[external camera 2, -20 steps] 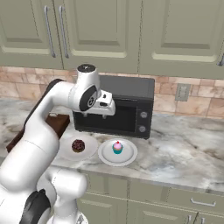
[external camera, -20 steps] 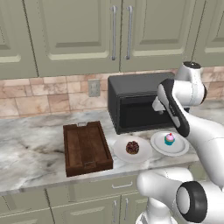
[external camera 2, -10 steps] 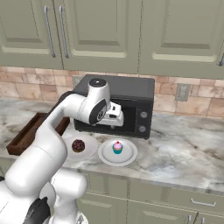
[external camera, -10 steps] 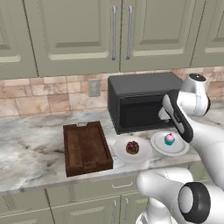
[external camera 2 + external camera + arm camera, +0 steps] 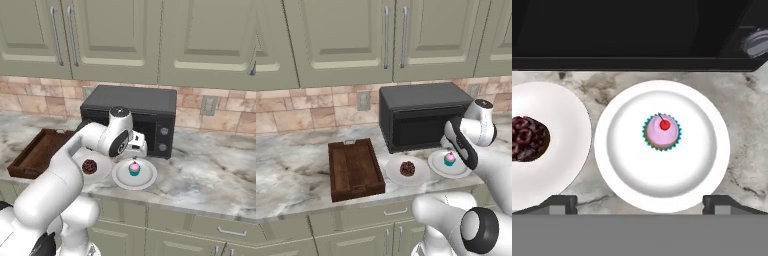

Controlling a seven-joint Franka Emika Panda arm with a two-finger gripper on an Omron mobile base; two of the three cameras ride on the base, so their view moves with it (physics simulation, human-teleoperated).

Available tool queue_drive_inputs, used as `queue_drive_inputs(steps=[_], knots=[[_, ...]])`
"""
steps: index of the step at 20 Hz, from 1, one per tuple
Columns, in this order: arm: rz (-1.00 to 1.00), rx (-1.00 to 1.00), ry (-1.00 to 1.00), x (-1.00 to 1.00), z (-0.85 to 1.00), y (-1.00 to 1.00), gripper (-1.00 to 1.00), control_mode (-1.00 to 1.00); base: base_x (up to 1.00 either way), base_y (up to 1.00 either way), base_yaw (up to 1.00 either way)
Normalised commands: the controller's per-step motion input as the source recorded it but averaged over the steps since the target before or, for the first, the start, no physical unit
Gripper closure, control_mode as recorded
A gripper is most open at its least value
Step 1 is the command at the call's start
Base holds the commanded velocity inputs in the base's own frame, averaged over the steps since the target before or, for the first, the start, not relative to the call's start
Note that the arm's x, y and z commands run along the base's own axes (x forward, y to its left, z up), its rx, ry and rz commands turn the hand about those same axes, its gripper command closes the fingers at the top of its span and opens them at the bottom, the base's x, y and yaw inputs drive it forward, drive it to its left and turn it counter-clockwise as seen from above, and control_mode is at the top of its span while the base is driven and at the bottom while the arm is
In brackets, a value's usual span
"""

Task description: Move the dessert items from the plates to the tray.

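While the gripper [image 5: 639, 202] hangs above the right-hand plate [image 5: 627, 165], its jaws stand spread wide and hold nothing; in the hand view the two fingertips [image 5: 559, 204] sit well outside the cupcake [image 5: 662, 132] on either side. That wide stance looks suited to a descent from above, so that the teal wrapper passes between the fingers without contact.

The cupcake stands upright at the centre of its plate, just in front of the microwave [image 5: 421, 117]. The chocolate pastry [image 5: 407, 168] rests on the second plate [image 5: 396, 172], just beside the first and nearer the tray [image 5: 354, 170]. The two plates lie close together, rims near but apart in the hand view.

The tray sits on the counter [image 5: 291, 170] left of both plates, long axis running front to back, with nothing in it. Neither sweet has been transferred.

Judgement: the step in hand is the approach to the cupcake. The camera is centred almost directly over it, so little lateral correction seems needed before lowering. The microwave front is close behind the plate; the hand must clear it on lifting. The frosting is likely soft, so the grip should fall on the wrapper.
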Motion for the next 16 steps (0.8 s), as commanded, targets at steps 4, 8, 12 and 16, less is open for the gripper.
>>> queue_drive_inputs(steps=[4, 8, 12, 16], knots=[[-0.02, 0.0, 0.0, 0.02, -0.31, -0.13, -1.0, -1.0, 0.0, 0.0, 0.0], [-0.01, 0.0, 0.0, 0.08, -0.25, -0.1, -1.0, -1.0, 0.0, 0.0, 0.0], [0.0, 0.0, 0.0, 0.27, -0.22, -0.08, -1.0, -1.0, 0.0, 0.0, 0.0], [0.0, 0.0, 0.0, 0.17, -0.16, -0.07, -1.0, -1.0, 0.0, 0.0, 0.0]])
